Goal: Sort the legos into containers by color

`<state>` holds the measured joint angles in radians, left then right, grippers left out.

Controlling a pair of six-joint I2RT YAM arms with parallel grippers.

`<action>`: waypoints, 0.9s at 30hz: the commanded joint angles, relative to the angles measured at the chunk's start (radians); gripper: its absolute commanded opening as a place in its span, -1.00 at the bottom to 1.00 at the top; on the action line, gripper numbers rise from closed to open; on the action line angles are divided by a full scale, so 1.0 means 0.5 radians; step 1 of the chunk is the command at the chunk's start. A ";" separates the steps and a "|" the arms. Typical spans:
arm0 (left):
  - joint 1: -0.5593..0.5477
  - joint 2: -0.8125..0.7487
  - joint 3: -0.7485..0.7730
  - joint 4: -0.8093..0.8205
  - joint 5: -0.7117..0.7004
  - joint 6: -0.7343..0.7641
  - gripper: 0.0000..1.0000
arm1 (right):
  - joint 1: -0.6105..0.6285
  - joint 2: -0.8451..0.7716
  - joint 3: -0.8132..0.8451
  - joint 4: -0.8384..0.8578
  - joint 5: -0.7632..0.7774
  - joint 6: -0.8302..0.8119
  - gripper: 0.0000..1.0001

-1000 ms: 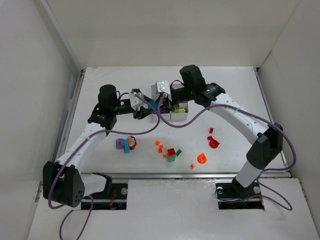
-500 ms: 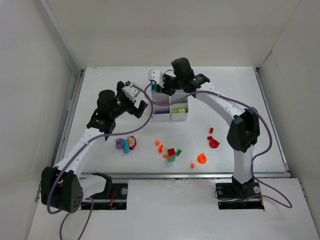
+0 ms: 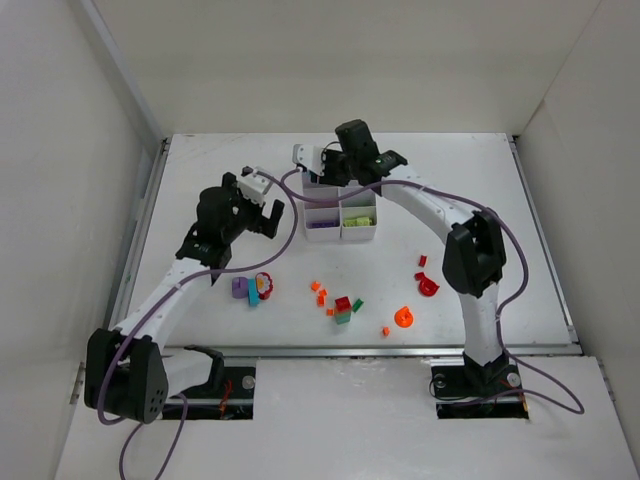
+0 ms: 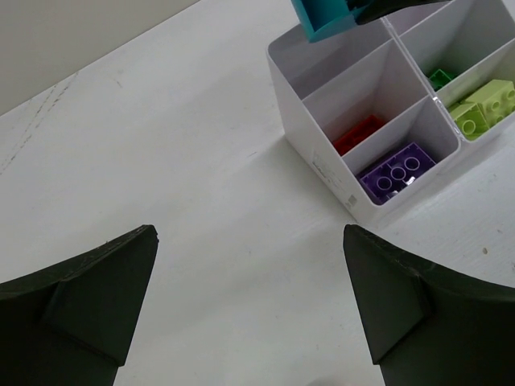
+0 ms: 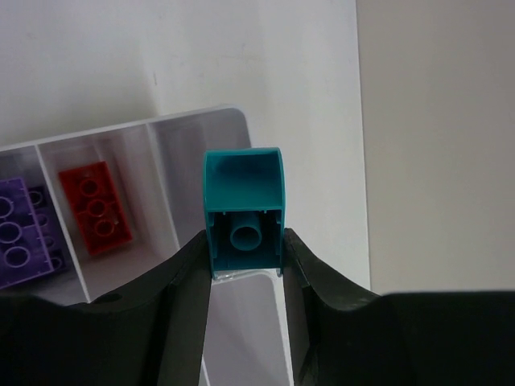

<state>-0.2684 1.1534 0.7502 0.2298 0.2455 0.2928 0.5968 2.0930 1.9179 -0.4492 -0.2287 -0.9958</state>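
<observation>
The white six-compartment tray (image 3: 341,238) stands mid-table. My right gripper (image 3: 324,180) hangs over its far-left corner, shut on a teal brick (image 5: 241,211) held above the far-left compartment; the brick also shows at the top of the left wrist view (image 4: 326,16). In the tray's left column lie a red brick (image 5: 95,205) and a purple brick (image 4: 396,170). The right column holds a dark green piece (image 4: 441,78) and lime bricks (image 4: 483,104). My left gripper (image 3: 266,210) is open and empty, left of the tray, above bare table.
Loose legos lie nearer the arms: a purple, teal and red cluster (image 3: 252,288), orange bits (image 3: 319,291), a red and green stack (image 3: 343,308), an orange round piece (image 3: 403,318), and red pieces (image 3: 427,285). White walls enclose the table.
My right gripper has swung back with the teal brick, to the tray's far-left corner. My left gripper has drawn back leftward, away from the tray.
</observation>
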 commanded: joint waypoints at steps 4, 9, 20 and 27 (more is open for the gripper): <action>0.012 0.003 -0.009 0.139 -0.046 -0.015 1.00 | 0.061 0.100 0.094 0.061 0.123 -0.159 -0.90; 0.012 0.003 -0.009 0.139 -0.046 0.003 1.00 | 0.080 0.100 0.070 0.042 0.105 -0.184 -0.63; 0.012 0.003 -0.009 0.120 0.012 0.003 1.00 | 0.098 0.020 0.005 0.064 0.166 -0.184 0.17; 0.012 0.003 -0.009 0.120 0.049 0.003 1.00 | 0.098 -0.047 -0.013 0.064 0.209 -0.159 0.42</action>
<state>-0.2600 1.1641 0.7464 0.2386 0.2356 0.2932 0.6239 2.1357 1.9152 -0.4408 -0.1467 -1.0698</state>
